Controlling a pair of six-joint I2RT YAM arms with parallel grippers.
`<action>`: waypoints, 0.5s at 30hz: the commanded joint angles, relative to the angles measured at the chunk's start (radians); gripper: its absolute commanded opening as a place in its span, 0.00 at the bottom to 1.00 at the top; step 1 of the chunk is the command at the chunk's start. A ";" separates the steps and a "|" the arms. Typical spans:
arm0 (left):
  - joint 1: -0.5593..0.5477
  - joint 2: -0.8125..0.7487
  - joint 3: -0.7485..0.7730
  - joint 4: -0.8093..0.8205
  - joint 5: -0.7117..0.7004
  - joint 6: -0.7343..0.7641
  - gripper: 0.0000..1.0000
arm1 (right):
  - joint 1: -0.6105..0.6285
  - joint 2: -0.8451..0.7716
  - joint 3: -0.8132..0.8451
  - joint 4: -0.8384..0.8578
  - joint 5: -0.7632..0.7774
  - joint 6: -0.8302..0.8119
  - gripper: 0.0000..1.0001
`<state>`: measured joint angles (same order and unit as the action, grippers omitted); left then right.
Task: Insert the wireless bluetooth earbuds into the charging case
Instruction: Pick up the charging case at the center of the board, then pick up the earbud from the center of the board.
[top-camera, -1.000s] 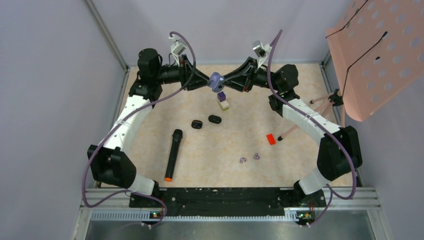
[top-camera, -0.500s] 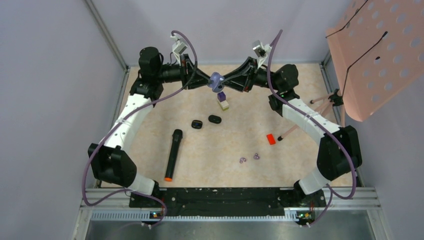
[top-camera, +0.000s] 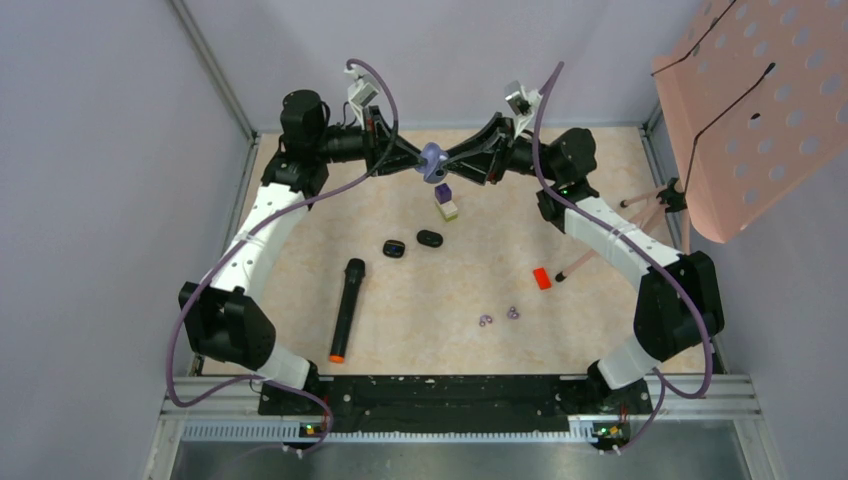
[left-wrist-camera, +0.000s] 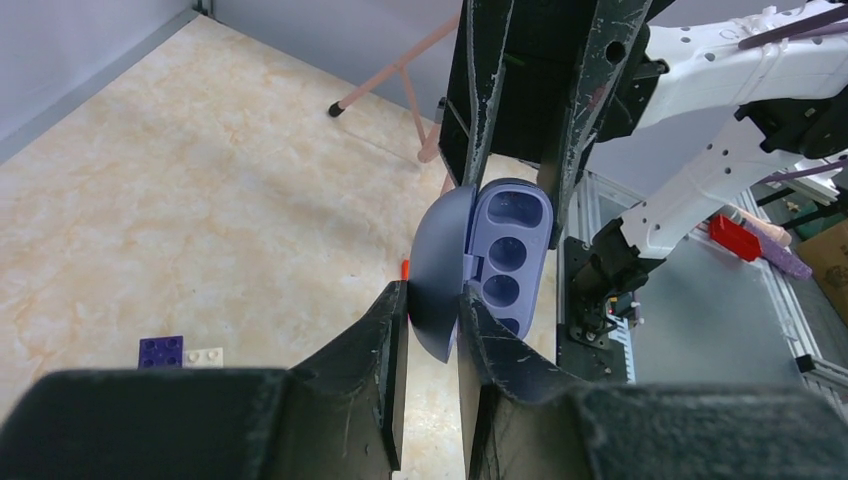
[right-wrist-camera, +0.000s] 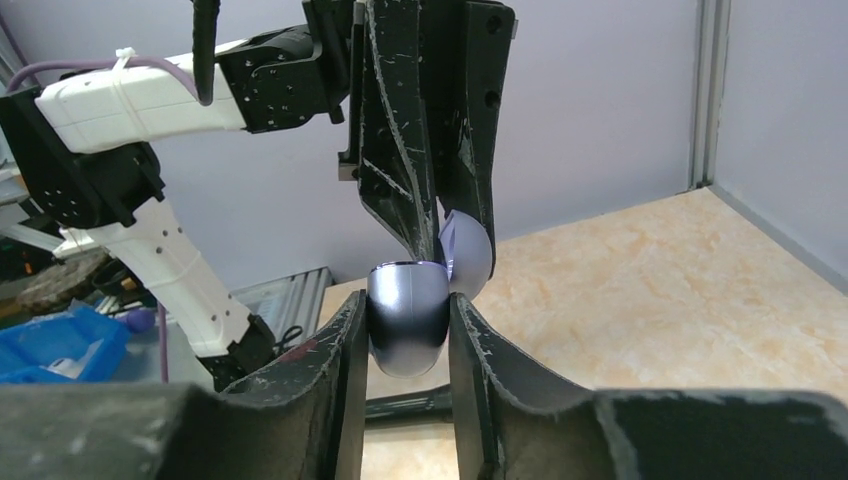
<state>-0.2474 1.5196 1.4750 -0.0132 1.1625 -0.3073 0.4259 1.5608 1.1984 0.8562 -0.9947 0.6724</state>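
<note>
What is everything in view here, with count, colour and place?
charging case: 1, lavender, open, held aloft at far centre
oval gadgets: 2, black, on the table, centre
microphone: 1, black, orange-tipped, left of centre
bricks: 2, purple and cream, beneath the case
block: 1, red, right of centre
earbuds: 2, pale purple, near side
stand: 1, pink, right edge
left gripper: 1, black, clamping the lid
right gripper: 1, black, clamping the base

Black joints (top-camera: 225, 330), white links (top-camera: 262, 232), purple cables (top-camera: 168, 375)

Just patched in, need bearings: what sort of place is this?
Likely a lab robot test cell: plain grey partition walls around a marble-patterned table, an aluminium rail along its near edge, props like a microphone.
</note>
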 joint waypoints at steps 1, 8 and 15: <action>0.001 -0.023 0.079 -0.128 0.008 0.129 0.00 | -0.026 -0.014 -0.025 -0.070 0.011 -0.083 0.41; -0.005 -0.056 0.166 -0.715 -0.251 0.719 0.00 | -0.135 -0.145 -0.034 -0.568 -0.018 -0.502 0.50; -0.145 -0.105 0.137 -0.919 -0.690 1.088 0.00 | -0.133 -0.299 -0.114 -1.282 0.183 -1.095 0.37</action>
<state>-0.3111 1.4750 1.6043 -0.7689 0.7410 0.5003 0.2859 1.3609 1.1301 0.0269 -0.9298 -0.0441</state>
